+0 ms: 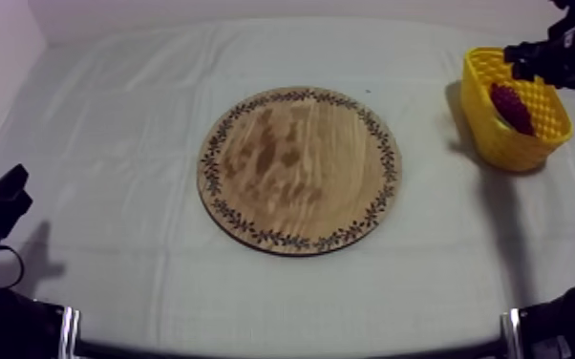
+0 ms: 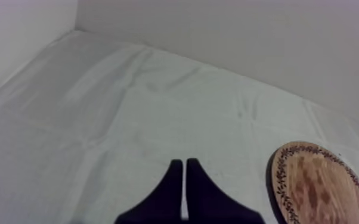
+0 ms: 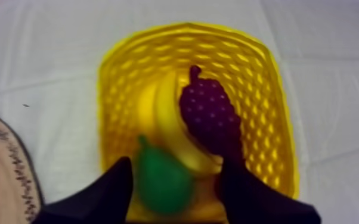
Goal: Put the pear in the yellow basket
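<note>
The green pear point(image 3: 161, 182) is inside the yellow basket's point(image 3: 265, 89) near end, below the spread fingers of my right gripper point(image 3: 176, 170). The left finger is above the pear, not touching it, and a gap shows at the right finger. In the top view my right gripper point(image 1: 540, 59) hovers over the yellow basket point(image 1: 490, 134) at the far right. The round wooden board point(image 1: 299, 170) in the middle of the table has nothing on it. My left gripper point(image 2: 185, 179) is shut on nothing and rests low at the left point(image 1: 5, 196).
A banana point(image 3: 167, 116) and a bunch of dark grapes point(image 3: 209, 113) lie in the basket beside the pear. The grapes point(image 1: 511, 107) also show from above. The board's patterned rim point(image 3: 15, 161) lies just left of the basket.
</note>
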Tool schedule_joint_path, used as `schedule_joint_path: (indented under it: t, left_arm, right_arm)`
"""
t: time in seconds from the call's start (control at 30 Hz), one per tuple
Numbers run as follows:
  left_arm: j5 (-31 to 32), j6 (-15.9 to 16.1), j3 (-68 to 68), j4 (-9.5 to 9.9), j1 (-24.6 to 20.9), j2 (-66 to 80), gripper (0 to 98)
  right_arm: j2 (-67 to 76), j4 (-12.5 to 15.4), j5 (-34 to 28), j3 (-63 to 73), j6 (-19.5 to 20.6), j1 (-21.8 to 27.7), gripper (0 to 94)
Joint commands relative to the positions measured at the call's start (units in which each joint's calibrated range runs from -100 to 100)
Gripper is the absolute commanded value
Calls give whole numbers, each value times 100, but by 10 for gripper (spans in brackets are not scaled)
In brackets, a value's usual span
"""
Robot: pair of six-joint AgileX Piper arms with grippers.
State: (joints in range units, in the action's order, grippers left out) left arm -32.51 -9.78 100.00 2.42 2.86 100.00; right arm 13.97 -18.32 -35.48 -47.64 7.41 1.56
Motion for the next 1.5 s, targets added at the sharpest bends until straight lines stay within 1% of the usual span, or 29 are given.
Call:
schedule_joint_path:
  t: [0.0, 0.13, 0.23, 0.3, 0.47, 0.67, 0.7, 0.77, 0.87, 1.03, 1.13, 1.27, 1.4, 1.47]
  left_arm:
    - [1, -1, 0, 0, 0, 0, 1]
    - [1, -1, 0, 0, 0, 0, 1]
    - [1, -1, 0, 0, 0, 0, 1]
    - [1, -1, 0, 0, 0, 0, 1]
    - [1, -1, 0, 0, 0, 0, 1]
    - [1, -1, 0, 0, 0, 0, 1]
    - [1, -1, 0, 0, 0, 0, 1]
    - [1, -1, 0, 0, 0, 0, 1]
    - [1, -1, 0, 0, 0, 0, 1]
    - [1, -4, 0, 0, 0, 0, 1]
    - [1, -5, 0, 0, 0, 0, 1]
    - [1, -6, 0, 0, 0, 0, 1]
    - [1, -6, 0, 0, 0, 0, 1]
    - [1, -6, 0, 0, 0, 0, 1]
  right_arm:
    - [1019, -18, 292, -627, 150, -68, 360]
    - [1992, -5, 756, -1425, 270, -131, 253]
    - [2729, 156, 991, -2056, 146, -146, 201]
    - [3213, 321, 1090, -2476, -29, -147, 176]
    - [4402, 836, 1170, -3378, -566, -135, 102]
    - [5901, 1753, 1103, -4344, -1566, -44, 47]
    - [6129, 1864, 1026, -4465, -1679, -27, 40]
    - [6539, 1993, 796, -4639, -1801, 2, 29]
    - [7010, 2059, 539, -4915, -1879, 10, 13]
    - [7538, 2009, -144, -5038, -1835, -40, 5]
    - [7765, 2003, -391, -5033, -1760, -79, 6]
    - [8037, 2004, -477, -5074, -1669, -126, 6]
    - [8138, 1988, -377, -5150, -1623, -143, 7]
    - [8155, 1982, -329, -5171, -1656, -150, 22]
